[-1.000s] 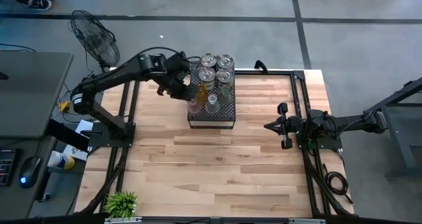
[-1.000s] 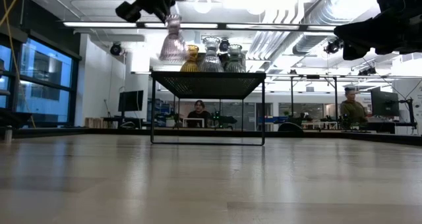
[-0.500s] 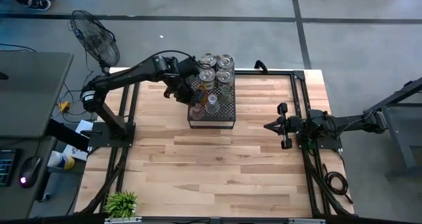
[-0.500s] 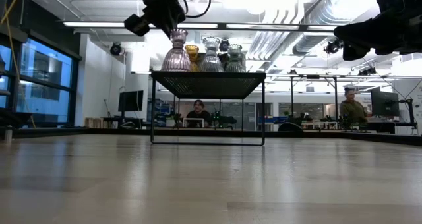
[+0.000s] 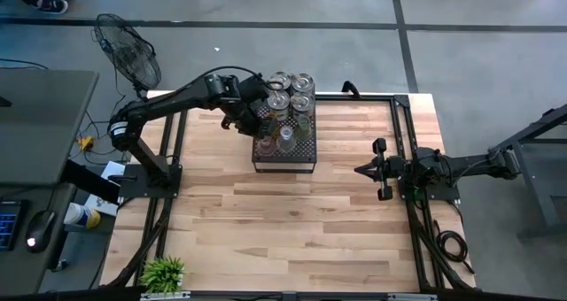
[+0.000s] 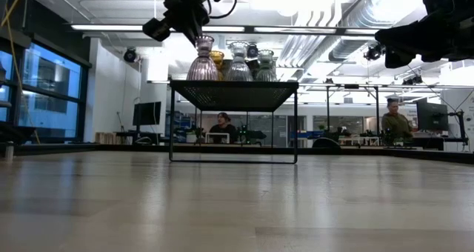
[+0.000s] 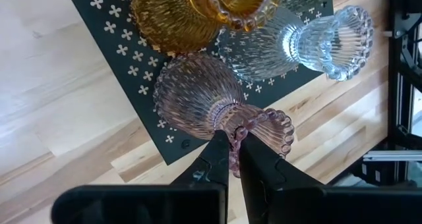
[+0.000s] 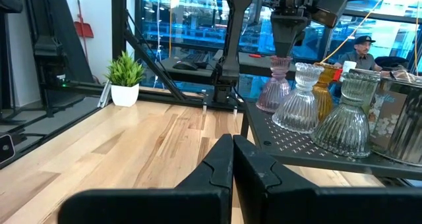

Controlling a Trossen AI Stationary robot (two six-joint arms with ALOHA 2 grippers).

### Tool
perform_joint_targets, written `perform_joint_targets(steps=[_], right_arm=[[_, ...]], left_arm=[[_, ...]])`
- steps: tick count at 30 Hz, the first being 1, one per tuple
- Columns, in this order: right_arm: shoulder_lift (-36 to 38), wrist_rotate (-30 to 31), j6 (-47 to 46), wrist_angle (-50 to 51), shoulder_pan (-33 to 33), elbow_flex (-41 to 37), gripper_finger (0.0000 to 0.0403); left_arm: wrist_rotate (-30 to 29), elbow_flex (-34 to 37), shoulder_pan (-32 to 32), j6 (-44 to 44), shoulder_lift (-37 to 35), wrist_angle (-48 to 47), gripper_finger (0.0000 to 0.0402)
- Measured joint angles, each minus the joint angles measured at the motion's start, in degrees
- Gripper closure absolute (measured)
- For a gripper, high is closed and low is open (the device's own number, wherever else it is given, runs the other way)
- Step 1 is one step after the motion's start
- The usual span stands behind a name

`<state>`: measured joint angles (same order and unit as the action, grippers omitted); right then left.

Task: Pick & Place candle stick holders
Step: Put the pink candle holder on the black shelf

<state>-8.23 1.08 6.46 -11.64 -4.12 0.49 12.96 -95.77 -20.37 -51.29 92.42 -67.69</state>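
One pink holder pinched at its rim

Left end effector point(image 7: 233, 140) is gripping the beaded rim of the pinkish candle stick holder point(image 7: 198, 95), which is standing upright on the near corner of the black tray point(image 5: 301, 155), directly below the fingers. Ribbed, flared glass. Right end effector point(image 5: 365, 170) is waiting pressed together, well apart, over the surface point(image 5: 292, 230).

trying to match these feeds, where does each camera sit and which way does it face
High: overhead, straight down; both arms, tray.
Low: table height, level across; left gripper above the pink holder.
Left wrist: down past its fingers, pinching the pink holder's rim.
Right wrist: across the table past its shut gripper.
All four show the pink holder.
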Motion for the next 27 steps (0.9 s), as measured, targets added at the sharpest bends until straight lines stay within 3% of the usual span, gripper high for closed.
perform_joint_targets(steps=[27], right_arm=[[0.0,0.0,0.0,0.0,0.0,0.0,0.0402]], left_arm=[[0.4,0.1,-0.3,1.2,0.1,0.2,0.0356]])
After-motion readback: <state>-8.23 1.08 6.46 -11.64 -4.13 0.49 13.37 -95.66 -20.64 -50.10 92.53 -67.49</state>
